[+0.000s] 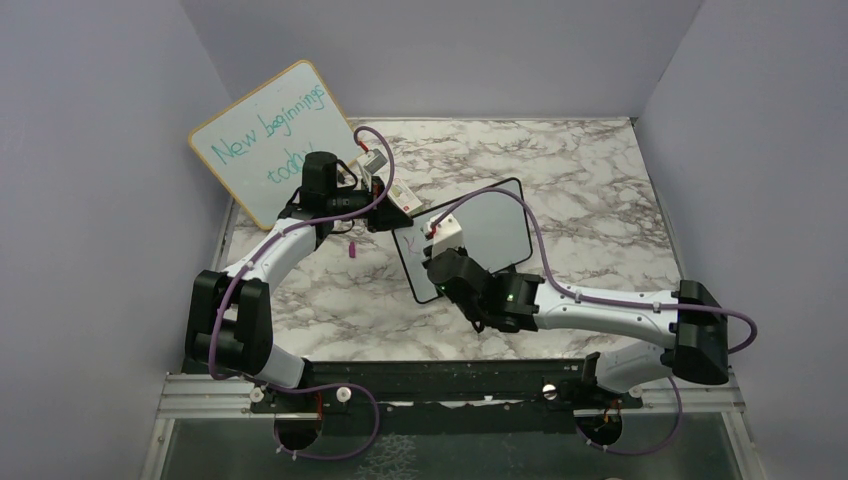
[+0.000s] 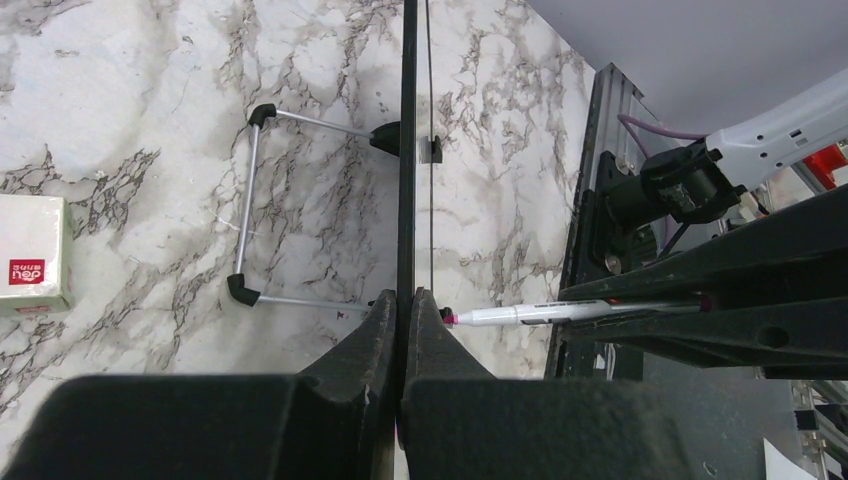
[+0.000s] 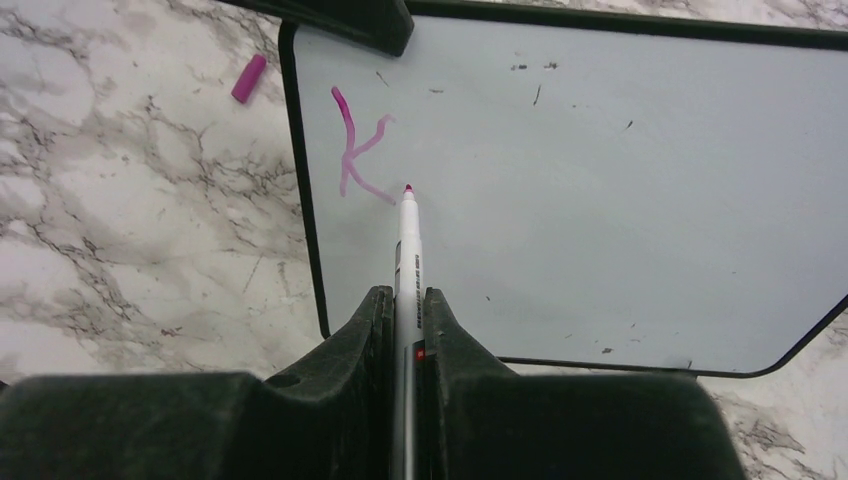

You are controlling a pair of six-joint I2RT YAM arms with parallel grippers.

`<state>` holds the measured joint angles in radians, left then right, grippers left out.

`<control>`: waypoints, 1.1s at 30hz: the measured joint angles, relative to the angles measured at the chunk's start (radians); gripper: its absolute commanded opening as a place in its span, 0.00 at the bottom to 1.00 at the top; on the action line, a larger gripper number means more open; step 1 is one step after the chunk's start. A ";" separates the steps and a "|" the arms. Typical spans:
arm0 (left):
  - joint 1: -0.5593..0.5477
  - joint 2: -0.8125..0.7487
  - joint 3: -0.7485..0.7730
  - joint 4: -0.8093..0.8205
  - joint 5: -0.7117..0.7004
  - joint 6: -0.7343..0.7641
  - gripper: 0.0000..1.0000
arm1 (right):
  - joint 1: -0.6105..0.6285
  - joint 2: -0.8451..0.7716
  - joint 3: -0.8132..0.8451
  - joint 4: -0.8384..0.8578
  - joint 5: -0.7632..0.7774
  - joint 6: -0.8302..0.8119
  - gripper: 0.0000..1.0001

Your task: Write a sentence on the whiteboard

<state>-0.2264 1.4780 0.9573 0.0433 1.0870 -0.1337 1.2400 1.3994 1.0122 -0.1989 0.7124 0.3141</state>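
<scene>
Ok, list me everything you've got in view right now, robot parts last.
whiteboard: 1, white with a black frame, propped up mid-table
K: 1, pink, near one corner of the whiteboard
marker: 1, white with a pink tip, tip at the K's lower stroke
cap: 1, pink, on the table beside the whiteboard
stand: 1, silver wire with black ends, on the whiteboard's back side
large board: 1, wood frame with teal writing, leaning in the far left corner
box: 1, white with a red label, on the table behind the whiteboard
table: 1, white-grey marble
left fingers: 2, black, shut on the whiteboard's edge
right fingers: 2, black, shut on the marker
</scene>
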 measured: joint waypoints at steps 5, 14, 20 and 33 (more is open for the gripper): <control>0.000 0.003 0.002 0.000 0.001 -0.001 0.00 | -0.003 -0.017 0.000 0.044 0.001 -0.019 0.00; 0.000 0.005 0.002 0.001 0.002 -0.004 0.00 | -0.004 -0.014 0.000 0.074 0.011 -0.045 0.00; 0.000 0.008 0.004 0.001 0.003 -0.005 0.00 | -0.004 0.006 0.000 0.082 0.018 -0.055 0.00; 0.000 0.012 0.008 0.001 0.006 -0.008 0.00 | -0.006 0.030 0.000 0.106 0.043 -0.055 0.00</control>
<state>-0.2264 1.4899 0.9653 0.0441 1.0935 -0.1417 1.2343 1.4292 1.0122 -0.0933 0.7555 0.2596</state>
